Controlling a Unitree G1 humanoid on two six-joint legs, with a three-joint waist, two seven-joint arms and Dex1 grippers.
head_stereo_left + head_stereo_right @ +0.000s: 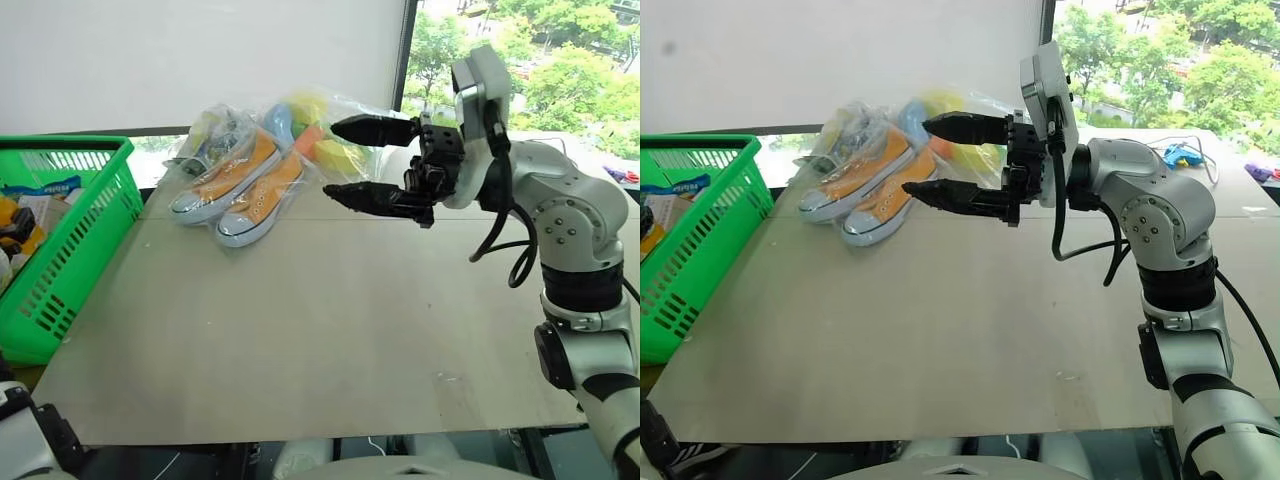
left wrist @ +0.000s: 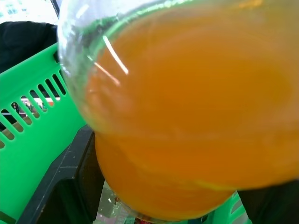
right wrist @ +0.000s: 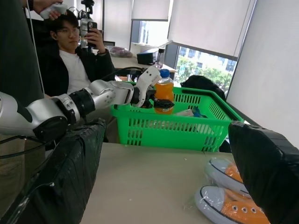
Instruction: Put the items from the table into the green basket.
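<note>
Orange-drink bottle with blue cap (image 3: 164, 91) was pinched in left jaws (image 3: 154, 103) above bright green lattice basket (image 3: 175, 126); lower before releasing; right jaws (image 1: 372, 162) spread

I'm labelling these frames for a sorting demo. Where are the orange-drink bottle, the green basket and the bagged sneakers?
orange-drink bottle (image 3: 164, 91): right wrist view, on its orange body below the blue cap.
green basket (image 3: 170, 129): right wrist view, on its lattice side wall.
bagged sneakers (image 1: 243, 185): left eye view, on the orange canvas upper.
</note>
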